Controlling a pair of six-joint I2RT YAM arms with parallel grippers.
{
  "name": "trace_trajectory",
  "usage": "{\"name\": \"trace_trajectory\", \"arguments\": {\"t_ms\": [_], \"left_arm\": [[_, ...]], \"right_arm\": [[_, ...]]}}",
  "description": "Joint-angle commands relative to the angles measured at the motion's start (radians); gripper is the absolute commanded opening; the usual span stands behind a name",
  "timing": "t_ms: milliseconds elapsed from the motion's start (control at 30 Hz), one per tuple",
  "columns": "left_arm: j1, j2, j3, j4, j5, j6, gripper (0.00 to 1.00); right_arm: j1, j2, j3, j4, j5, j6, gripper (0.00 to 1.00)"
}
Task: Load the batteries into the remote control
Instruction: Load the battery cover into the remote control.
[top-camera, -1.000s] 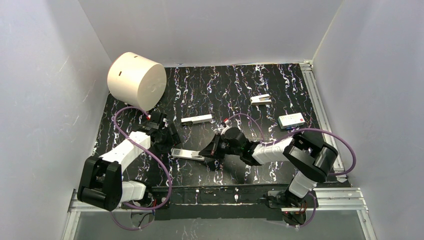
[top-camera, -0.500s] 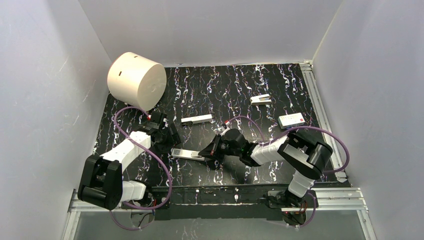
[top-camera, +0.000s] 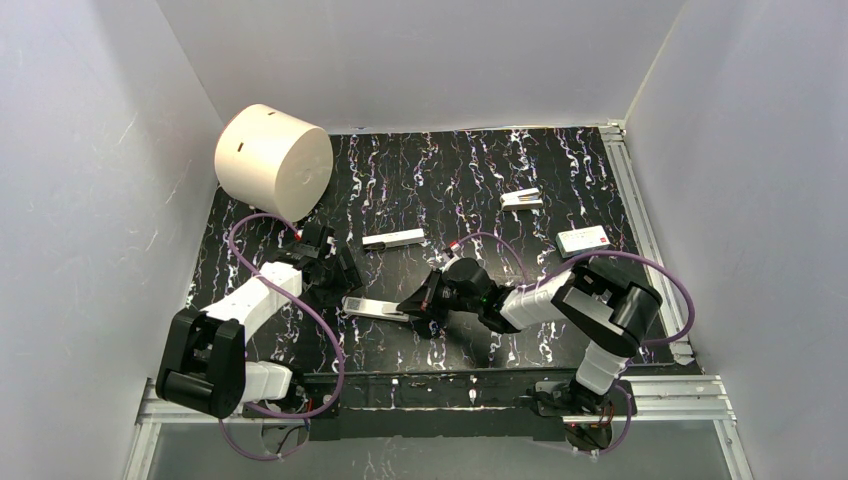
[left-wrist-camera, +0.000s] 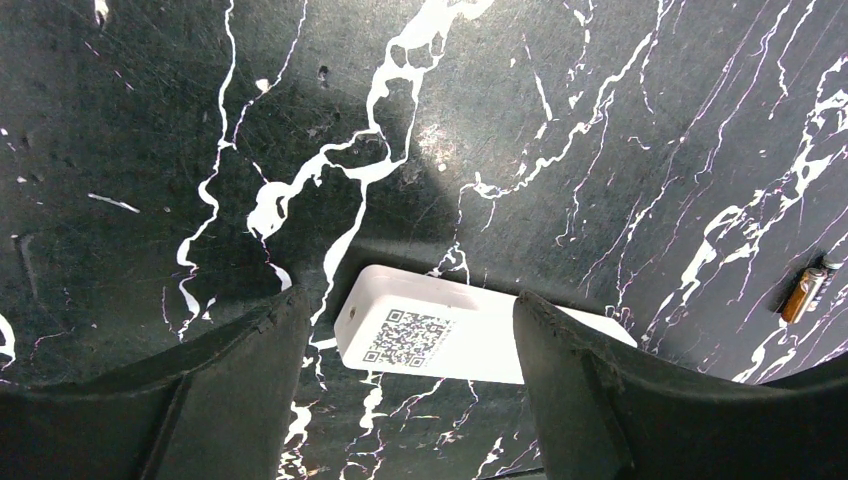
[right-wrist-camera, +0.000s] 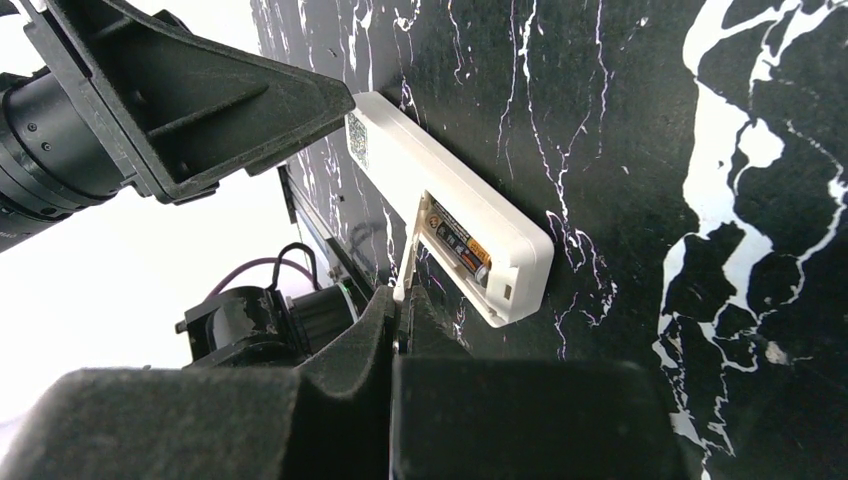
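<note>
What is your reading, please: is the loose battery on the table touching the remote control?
Apart. The left wrist view shows bare table between the battery and the remote control.

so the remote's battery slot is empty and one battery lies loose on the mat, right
Not empty: the right wrist view shows a battery already in the slot of the remote. The rest holds: a loose battery lies on the mat.

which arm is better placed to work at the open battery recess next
Right, likely: the right hand sits at the remote's open recess, one battery already inside; the left hand straddles the far QR-code end.
</note>
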Motion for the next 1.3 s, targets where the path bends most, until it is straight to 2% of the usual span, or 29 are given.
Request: {"name": "trace_trajectory", "arguments": {"t_ms": [0, 133, 267, 500, 900, 1167, 1267], "left_arm": [[0.006, 0.003, -0.007, -0.012, 0.007, 0.005, 0.72], [0.006, -0.003, -0.001, -0.025, -0.002, 0.006, 0.72], [0.006, -0.008, 0.005, -0.028, -0.002, 0.008, 0.72], [0.006, -0.003, 0.019, -0.034, -0.004, 0.011, 0.72], [0.006, -0.008, 0.033, -0.049, -0.03, 0.016, 0.75], [0.006, 0.01, 0.044, -0.043, -0.029, 0.019, 0.78], [0.007, 0.016, 0.048, -0.042, -0.035, 0.035, 0.82]], "right_arm": [[-0.003, 0.021, -0.009, -0.026, 0.01, -0.013, 0.09], [-0.002, -0.028, 0.011, -0.1, 0.025, -0.025, 0.31], [-0.002, -0.087, 0.065, -0.254, 0.06, -0.091, 0.36], [-0.004, -0.136, 0.097, -0.341, 0.076, -0.129, 0.49], [-0.002, -0.139, 0.116, -0.448, 0.075, -0.151, 0.53], [-0.002, -0.067, 0.155, -0.438, 0.057, -0.212, 0.57], [-0.003, -0.036, 0.167, -0.422, 0.051, -0.227, 0.59]]}}
